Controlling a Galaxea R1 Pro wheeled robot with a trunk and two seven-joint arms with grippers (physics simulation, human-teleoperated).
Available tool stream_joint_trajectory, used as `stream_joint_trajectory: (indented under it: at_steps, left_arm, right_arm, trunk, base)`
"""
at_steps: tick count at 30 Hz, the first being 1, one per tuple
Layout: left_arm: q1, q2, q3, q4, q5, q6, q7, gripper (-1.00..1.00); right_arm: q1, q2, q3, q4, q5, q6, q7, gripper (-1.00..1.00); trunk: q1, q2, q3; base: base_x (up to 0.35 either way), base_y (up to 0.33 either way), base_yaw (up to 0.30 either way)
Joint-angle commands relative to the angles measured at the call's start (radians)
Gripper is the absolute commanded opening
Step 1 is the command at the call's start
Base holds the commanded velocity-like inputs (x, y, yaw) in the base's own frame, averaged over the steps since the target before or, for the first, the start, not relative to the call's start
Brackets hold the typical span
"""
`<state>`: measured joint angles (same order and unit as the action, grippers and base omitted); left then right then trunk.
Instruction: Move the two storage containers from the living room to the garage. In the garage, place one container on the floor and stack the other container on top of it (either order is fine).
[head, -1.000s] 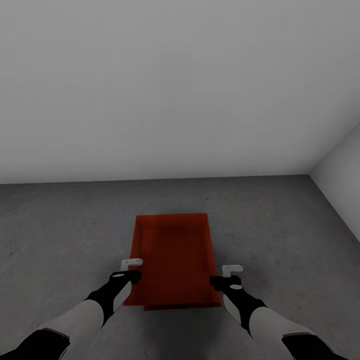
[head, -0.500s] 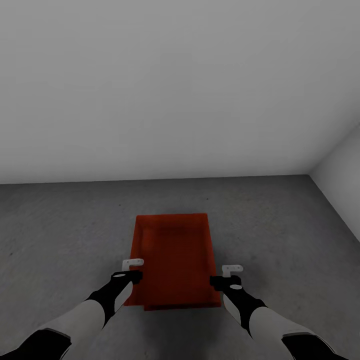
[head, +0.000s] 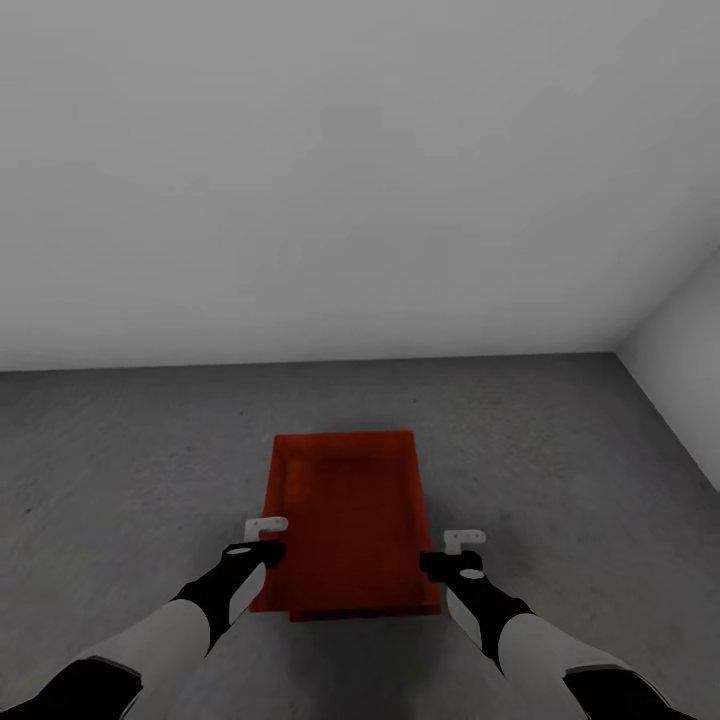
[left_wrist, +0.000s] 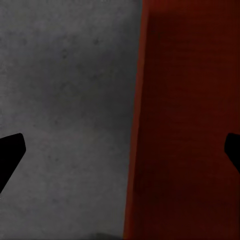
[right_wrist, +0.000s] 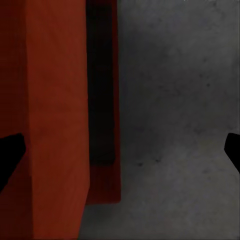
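Nearest the camera, both arms reached forward and down exactly as a second before, the left gripper (head: 263, 537) and the right gripper (head: 461, 550) each spread open astride a long wall of the upper storage container (head: 345, 510), clasping nothing. That orange-red bin had barely shifted (its far rim sat a touch lower in the head view). It rested on the lower storage container (right_wrist: 104, 100), whose rim peeked out below in the right wrist view; nothing lay inside the top bin. Dark speckled floor (head: 120, 460) ran beyond to the pale grey garage wall (head: 350, 170).
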<state>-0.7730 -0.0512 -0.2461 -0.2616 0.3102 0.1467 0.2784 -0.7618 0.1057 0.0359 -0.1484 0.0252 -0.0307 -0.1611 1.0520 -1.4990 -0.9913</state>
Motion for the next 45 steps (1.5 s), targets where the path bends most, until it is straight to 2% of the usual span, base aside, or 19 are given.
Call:
stream_joint_trajectory:
  at_steps: [1, 45]
  left_arm:
    - [0.000, 0.001, -0.008, -0.002, 0.009, 0.005, 0.007, 1.00]
    - [0.000, 0.003, -0.007, -0.005, 0.009, -0.002, 0.007, 1.00]
  right_arm:
    - [-0.001, 0.000, 0.004, 0.001, 0.002, -0.002, -0.005, 1.00]
    - [-0.001, 0.000, 0.003, 0.001, 0.002, -0.003, -0.009, 1.00]
  trunk:
    - [-0.004, 0.007, 0.003]
    - [-0.173, 0.315, 0.141]
  base:
    - [0.000, 0.000, 0.000]
    - [0.000, 0.000, 0.000]
